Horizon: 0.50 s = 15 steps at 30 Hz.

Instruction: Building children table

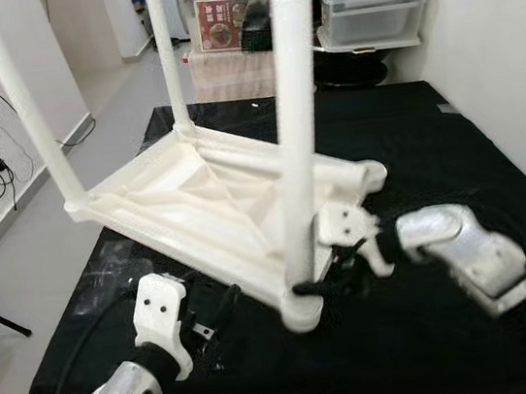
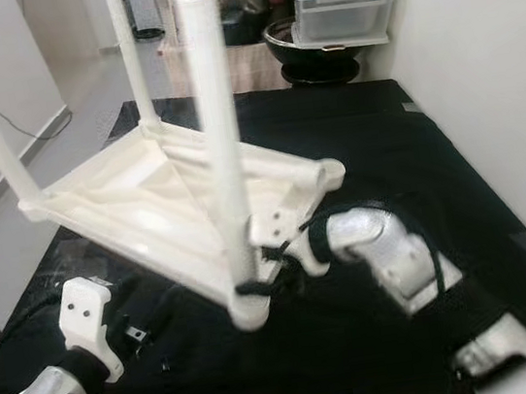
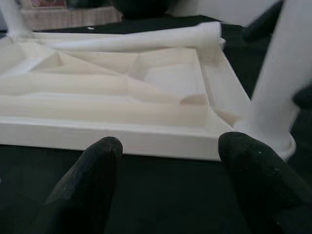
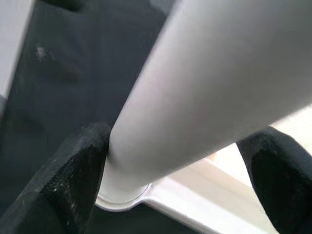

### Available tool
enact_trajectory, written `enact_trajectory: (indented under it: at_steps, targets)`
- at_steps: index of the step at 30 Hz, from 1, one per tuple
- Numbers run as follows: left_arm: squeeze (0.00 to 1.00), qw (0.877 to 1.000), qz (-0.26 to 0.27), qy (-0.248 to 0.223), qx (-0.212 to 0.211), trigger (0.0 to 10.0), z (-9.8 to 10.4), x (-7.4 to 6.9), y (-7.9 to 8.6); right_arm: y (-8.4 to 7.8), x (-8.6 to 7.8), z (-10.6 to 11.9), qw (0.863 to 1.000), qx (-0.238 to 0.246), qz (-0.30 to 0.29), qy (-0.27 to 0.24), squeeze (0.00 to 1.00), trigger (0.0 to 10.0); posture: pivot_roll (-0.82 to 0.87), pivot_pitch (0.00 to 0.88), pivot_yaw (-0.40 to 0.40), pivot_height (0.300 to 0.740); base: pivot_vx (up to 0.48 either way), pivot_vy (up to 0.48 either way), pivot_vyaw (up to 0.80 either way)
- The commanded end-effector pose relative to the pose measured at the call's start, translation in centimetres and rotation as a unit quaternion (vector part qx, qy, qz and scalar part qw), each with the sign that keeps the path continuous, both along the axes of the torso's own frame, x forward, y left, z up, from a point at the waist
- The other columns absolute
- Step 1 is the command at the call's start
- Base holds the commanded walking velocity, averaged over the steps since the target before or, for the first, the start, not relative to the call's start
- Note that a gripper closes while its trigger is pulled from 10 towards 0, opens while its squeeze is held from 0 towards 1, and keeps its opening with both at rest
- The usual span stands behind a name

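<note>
The black cloth-covered work surface (image 1: 453, 151) carries the upturned white plastic table top (image 1: 195, 202), its ribbed underside facing up and tilted, the near corner lowest. Three white tubular legs stand from it: one at the far corner near 12 o'clock (image 1: 165, 54), one at the corner toward 10 o'clock (image 1: 20, 104), and the near leg (image 1: 295, 134) at the front corner, about 6 o'clock of the top. The corner toward 3 o'clock (image 1: 370, 174) shows a bare socket, so you appear to be on leg fitting, one leg still wanting.

Your right gripper (image 1: 336, 265) stands at the base of the near leg, coming in from 3 o'clock; its fingers (image 4: 73, 180) straddle the tube just above the socket, both pads touching, so clamped. Your left gripper (image 3: 165, 161) sits at 7 o'clock, fingers spread, just short of the top's near edge.

Next move, in my judgement: seat this leg fully, then supply the bare socket.
</note>
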<state>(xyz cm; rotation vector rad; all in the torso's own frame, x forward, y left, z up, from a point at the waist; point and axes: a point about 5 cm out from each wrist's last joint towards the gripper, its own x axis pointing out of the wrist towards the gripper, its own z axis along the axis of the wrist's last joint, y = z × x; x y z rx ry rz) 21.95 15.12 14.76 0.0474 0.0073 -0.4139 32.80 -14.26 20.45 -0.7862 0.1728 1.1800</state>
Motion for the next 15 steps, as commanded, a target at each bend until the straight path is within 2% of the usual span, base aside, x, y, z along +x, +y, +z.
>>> enact_trajectory:
  at_steps: [1,5,11,15]
  targets:
    - [0.00,1.000,-0.001,0.010,0.010,10.0,-0.2,-0.7,0.0,-2.3,2.0,1.4,0.996,-0.062,-0.049,-0.030,0.00,10.0,0.04,0.067,-0.081,0.740,0.000,0.000,0.00]
    - [0.00,1.000,0.004,0.018,0.012,10.0,-0.5,-1.4,0.0,-3.0,2.5,2.6,0.997,-0.071,-0.031,-0.017,0.00,10.0,0.05,0.085,-0.100,0.740,0.000,0.000,0.00]
    - [0.00,1.000,0.013,0.020,0.015,10.0,-0.6,-1.7,0.3,-2.9,2.5,3.1,0.998,-0.060,0.000,-0.006,0.00,10.0,0.05,0.090,-0.106,0.740,0.000,0.000,0.00]
    - [0.00,1.000,0.007,0.015,0.017,10.0,-0.3,-1.5,0.0,-1.3,1.3,1.5,0.997,-0.048,0.053,0.024,0.00,10.0,0.05,0.089,-0.102,0.740,0.000,0.000,0.00]
